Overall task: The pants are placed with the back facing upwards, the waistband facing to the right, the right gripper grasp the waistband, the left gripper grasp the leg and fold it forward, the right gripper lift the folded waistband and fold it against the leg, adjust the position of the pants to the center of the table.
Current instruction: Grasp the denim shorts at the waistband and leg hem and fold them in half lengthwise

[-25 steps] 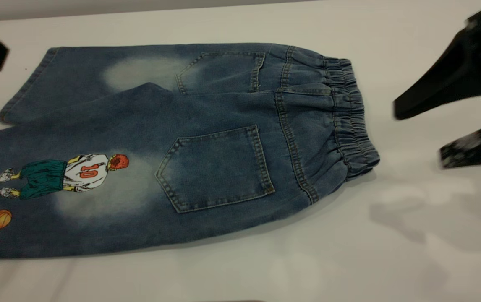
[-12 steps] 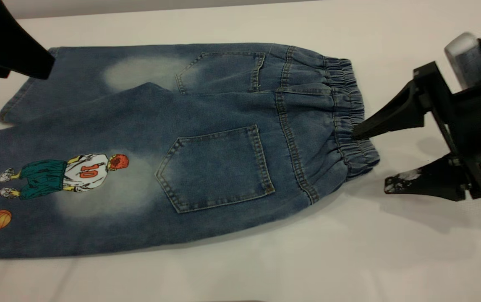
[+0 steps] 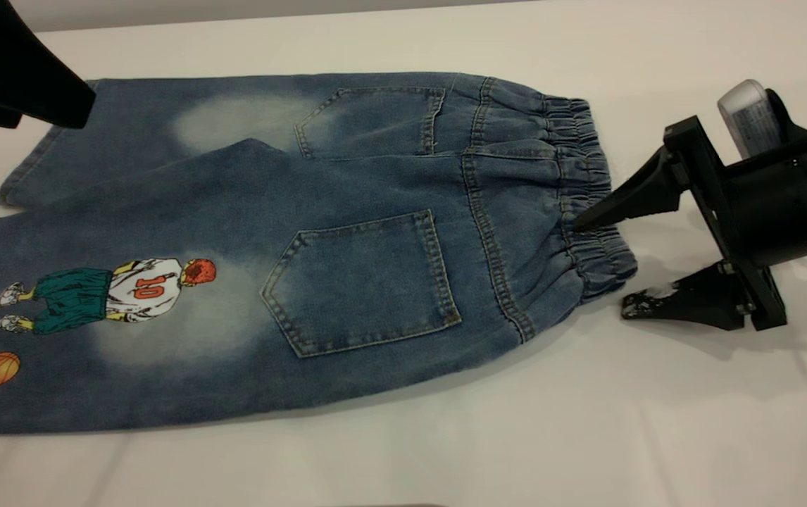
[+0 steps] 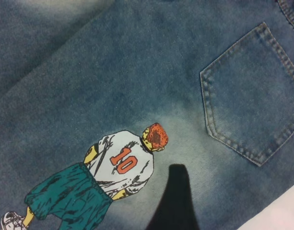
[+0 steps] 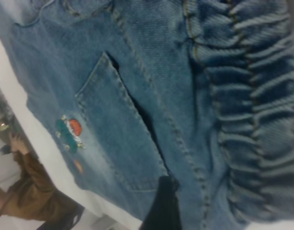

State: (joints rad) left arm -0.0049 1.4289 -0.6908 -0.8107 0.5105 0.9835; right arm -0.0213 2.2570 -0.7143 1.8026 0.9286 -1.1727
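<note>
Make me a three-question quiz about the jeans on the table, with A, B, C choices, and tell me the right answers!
1. Where is the right gripper?
A. at the waistband
B. over the orange ball print
C. far away from the pants

2. How many back pockets show on the pants?
A. none
B. two
C. four

3. What state is the right gripper in?
A. shut on the waistband
B. open
C. holding the pants in the air

Answers:
1 A, its upper finger tip lies on the gathered band.
2 B, one pocket on the printed leg's side, another pocket behind it.
3 B, its two fingers stand apart and the pants lie flat on the table.
</note>
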